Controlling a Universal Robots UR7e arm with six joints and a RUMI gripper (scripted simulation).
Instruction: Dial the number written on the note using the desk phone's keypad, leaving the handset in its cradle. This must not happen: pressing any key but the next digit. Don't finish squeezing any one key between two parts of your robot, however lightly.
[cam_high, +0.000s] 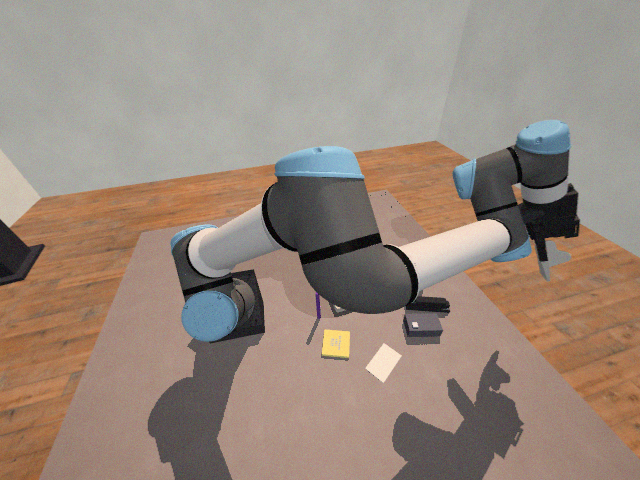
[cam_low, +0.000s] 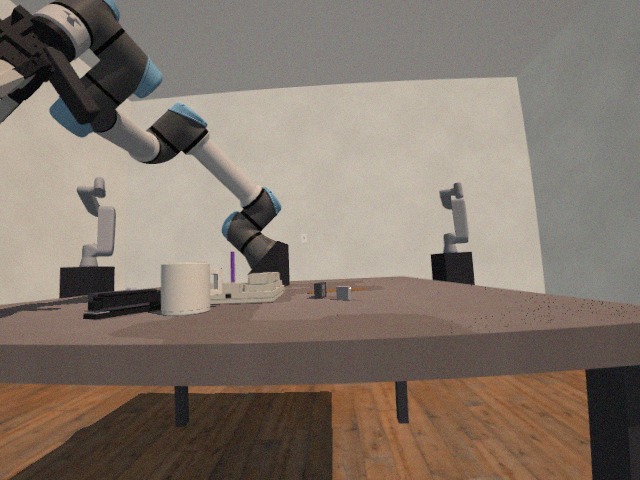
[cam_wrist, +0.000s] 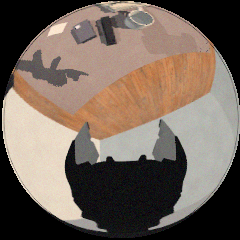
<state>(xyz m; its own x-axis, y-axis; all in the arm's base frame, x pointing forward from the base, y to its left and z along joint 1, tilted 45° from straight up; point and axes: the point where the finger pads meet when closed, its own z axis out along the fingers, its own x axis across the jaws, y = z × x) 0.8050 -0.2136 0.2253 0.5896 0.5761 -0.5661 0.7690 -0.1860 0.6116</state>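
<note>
We see a grey-brown table (cam_high: 289, 413) standing on a wooden floor (cam_high: 568, 310). On it lie a yellow note (cam_high: 336, 344), a white card (cam_high: 383, 362) just right of it, a dark box (cam_high: 422, 325) and a black stapler (cam_high: 431, 304) behind the box. A purple stick (cam_high: 317, 303) stands upright near the arm's base (cam_high: 248, 304), which is also mounted on the table. From the side we make out a white mug (cam_low: 185, 287), the pale phone (cam_low: 255, 289) behind it, and two small cubes (cam_low: 330, 290), one dark and one grey.
</note>
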